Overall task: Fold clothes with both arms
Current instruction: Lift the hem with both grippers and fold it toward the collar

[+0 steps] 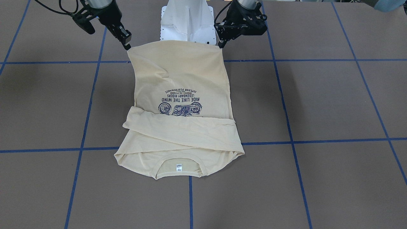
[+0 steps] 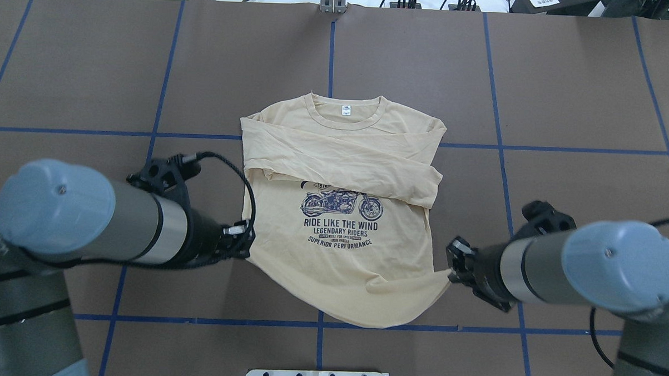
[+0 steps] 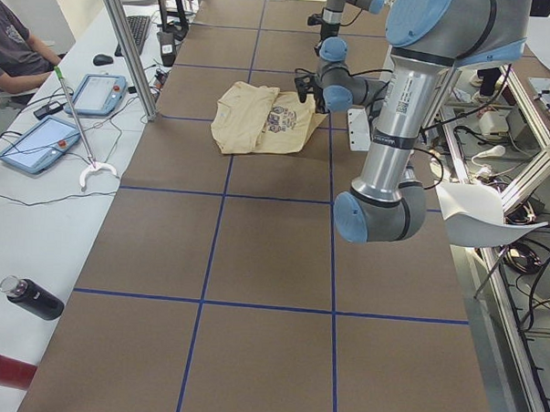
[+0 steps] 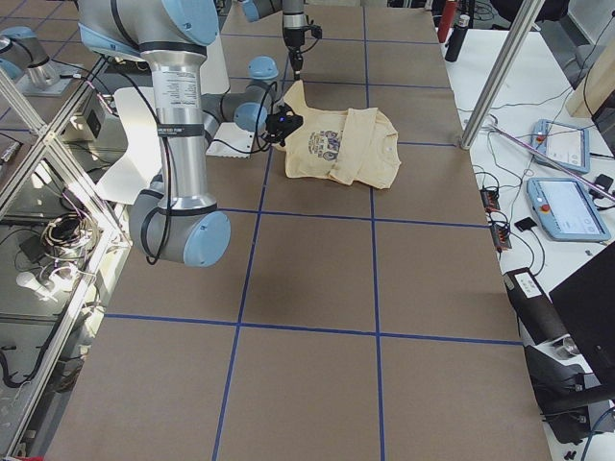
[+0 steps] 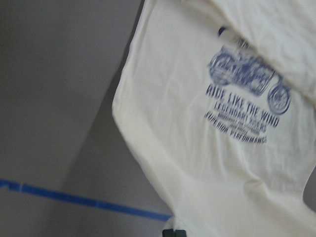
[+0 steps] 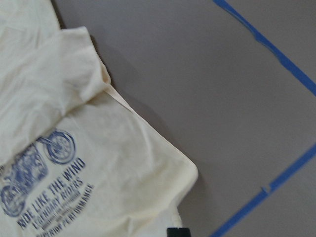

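Left claw (image 1: 221,43): fingers closed on one hem corner of the T-shirt (image 2: 337,260), on the robot's left side of the garment, with the cloth pinched and raised off the table (image 2: 566,96). Right claw (image 1: 127,43): likewise clamped, on the opposite hem corner. The hem (image 1: 175,44) runs near-straight between the two claws in the front-facing view. From overhead the lifted lower panel sags in a shallow curve between them, and its lowest point in that view meets a blue tape line (image 2: 196,320). Out past the claws, away from the robot, the rest of the shirt lies flat on the table, front up. The navy motorcycle print (image 2: 340,205) sits roughly midway between the claws and somewhat farther out, with "RIDE LIKE THE WIND" lettered on its claw side. Farther out again, the sleeves (image 2: 341,155) lie folded across the chest in a band that covers the far edge of the print. The collar is at the end farthest from the claws, with the white neck label (image 2: 345,110) showing inside it. Left wrist view: blurred, with shirt body and print ahead of the claw and a dark fingertip (image 5: 174,233) at the bottom edge against the cloth. Right wrist view: much the same, with the folded sleeve end ahead and to one side. The white pedestal base (image 1: 187,22) stands behind the hem, between the two claws.
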`<state>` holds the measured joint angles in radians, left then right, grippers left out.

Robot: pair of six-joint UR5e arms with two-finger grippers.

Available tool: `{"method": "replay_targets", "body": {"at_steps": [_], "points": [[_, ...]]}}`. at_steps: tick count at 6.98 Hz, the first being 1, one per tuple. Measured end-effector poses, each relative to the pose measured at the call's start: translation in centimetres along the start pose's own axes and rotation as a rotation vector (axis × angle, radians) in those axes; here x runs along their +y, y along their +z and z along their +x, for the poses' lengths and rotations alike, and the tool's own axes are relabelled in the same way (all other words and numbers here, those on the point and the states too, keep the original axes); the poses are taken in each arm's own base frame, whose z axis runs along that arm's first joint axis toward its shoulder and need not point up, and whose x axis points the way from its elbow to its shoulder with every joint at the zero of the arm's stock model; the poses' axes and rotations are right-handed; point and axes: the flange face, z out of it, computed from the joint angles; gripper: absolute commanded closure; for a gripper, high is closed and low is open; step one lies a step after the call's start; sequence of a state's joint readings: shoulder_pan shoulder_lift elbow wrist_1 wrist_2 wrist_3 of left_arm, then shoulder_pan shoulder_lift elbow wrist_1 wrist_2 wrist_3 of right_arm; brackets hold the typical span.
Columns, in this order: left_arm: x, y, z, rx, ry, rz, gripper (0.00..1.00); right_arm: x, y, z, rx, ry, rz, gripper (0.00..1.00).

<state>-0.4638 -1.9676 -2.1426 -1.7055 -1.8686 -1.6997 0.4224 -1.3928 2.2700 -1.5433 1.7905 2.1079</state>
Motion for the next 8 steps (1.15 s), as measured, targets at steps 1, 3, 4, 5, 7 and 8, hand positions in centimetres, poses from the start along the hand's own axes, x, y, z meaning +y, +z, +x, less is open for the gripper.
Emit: {"method": "replay_targets", "body": {"at_steps": [1, 3, 4, 5, 7, 8], "points": [[-4.8, 1.1, 1.1, 0.012, -0.005, 0.059, 1.00, -3.3, 0.4, -4.5, 0.006, 0.000, 0.040, 1.00], [-13.5, 2.9, 0.3, 0.035, 0.005, 0.153, 1.00, -10.9, 1.2, -10.4, 0.025, -0.019, 0.113, 1.00], [-16.7, 3.2, -0.4, 0.039, 0.009, 0.192, 1.00, -14.0, 2.1, -12.9, 0.044, -0.038, 0.146, 1.00], [-18.9, 3.9, -0.4, 0.032, 0.007, 0.214, 1.00, -16.2, 3.1, -15.3, 0.062, -0.053, 0.169, 1.00], [-22.5, 7.4, 0.8, 0.029, 0.003, 0.235, 1.00, -18.2, 5.9, -19.0, 0.108, -0.073, 0.193, 1.00], [-24.6, 9.9, 0.8, 0.036, 0.004, 0.249, 1.00, -19.1, 7.7, -20.3, 0.143, -0.094, 0.206, 1.00]]}}
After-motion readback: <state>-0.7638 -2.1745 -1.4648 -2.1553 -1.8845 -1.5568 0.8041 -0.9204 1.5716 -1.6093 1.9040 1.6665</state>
